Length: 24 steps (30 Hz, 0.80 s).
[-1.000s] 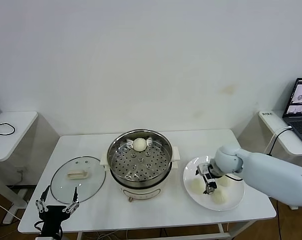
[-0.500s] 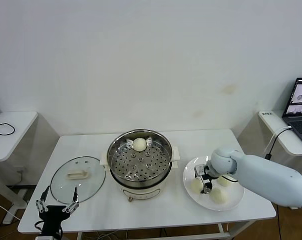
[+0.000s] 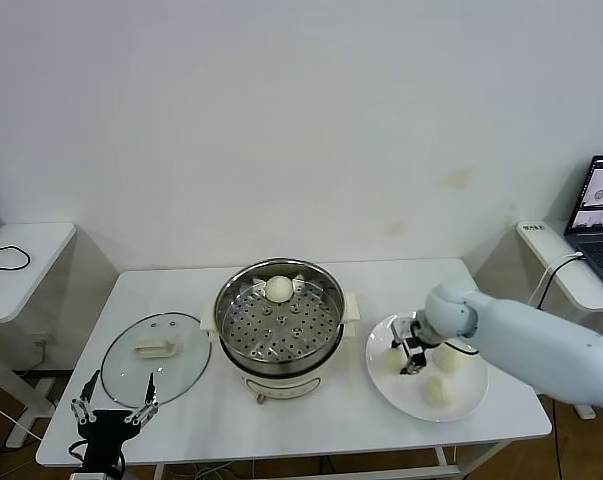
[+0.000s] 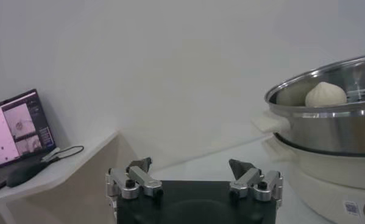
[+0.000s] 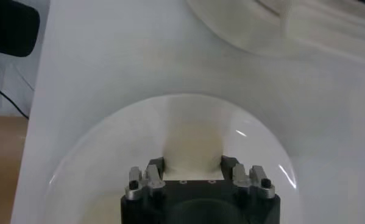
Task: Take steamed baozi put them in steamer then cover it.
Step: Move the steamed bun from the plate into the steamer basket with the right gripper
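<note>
My right gripper (image 3: 411, 356) is over the white plate (image 3: 463, 411), shut on one steamed baozi (image 3: 392, 359). The right wrist view shows that baozi (image 5: 193, 141) squeezed between the two fingers of the gripper (image 5: 192, 162), above the plate (image 5: 91, 164). Two more baozi (image 3: 448, 361) (image 3: 436, 391) lie on the plate. A fourth baozi (image 3: 278, 289) sits at the back of the steamer (image 3: 223, 318); it also shows in the left wrist view (image 4: 326, 95). The cover (image 3: 181, 375) lies flat left of the steamer. My left gripper (image 3: 114, 411) is open at the table's front-left edge.
A laptop (image 3: 602, 212) stands on a side table at the far right. Another side table (image 3: 21, 262) with a cable is at the far left. The steamer's base (image 5: 304, 27) is close beyond the plate in the right wrist view.
My right gripper has moved to the plate's left baozi and closed around it. That baozi now sits slightly farther back. The left arm has not moved.
</note>
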### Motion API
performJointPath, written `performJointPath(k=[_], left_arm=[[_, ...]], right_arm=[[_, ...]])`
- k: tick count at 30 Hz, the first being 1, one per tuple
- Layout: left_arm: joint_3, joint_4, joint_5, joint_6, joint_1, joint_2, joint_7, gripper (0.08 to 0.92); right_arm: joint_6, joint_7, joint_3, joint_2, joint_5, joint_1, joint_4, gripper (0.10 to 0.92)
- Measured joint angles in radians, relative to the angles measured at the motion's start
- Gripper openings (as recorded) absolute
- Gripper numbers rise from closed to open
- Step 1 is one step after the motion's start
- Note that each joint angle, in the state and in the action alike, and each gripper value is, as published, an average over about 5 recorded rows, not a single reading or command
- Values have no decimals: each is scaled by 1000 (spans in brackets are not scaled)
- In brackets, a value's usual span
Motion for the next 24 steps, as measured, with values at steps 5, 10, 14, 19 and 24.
performJointPath(k=[5, 10, 14, 19, 24], left_arm=[[8, -9, 1, 5, -6, 5, 1, 823], [12, -17, 1, 7, -8, 9, 2, 823], [18, -21, 2, 8, -10, 9, 1, 823], [21, -23, 2, 8, -15, 12, 1, 823], [16, -17, 2, 10, -23, 17, 1, 823]], right_arm=[[-14, -18, -39, -30, 53, 108, 39, 585], [-32, -27, -92, -34, 115, 251, 69, 585], [-51, -25, -140, -18, 173, 372, 87, 589], [-83, -6, -188, 33, 253, 489, 96, 594], [-122, 26, -212, 121, 333, 550, 85, 595]])
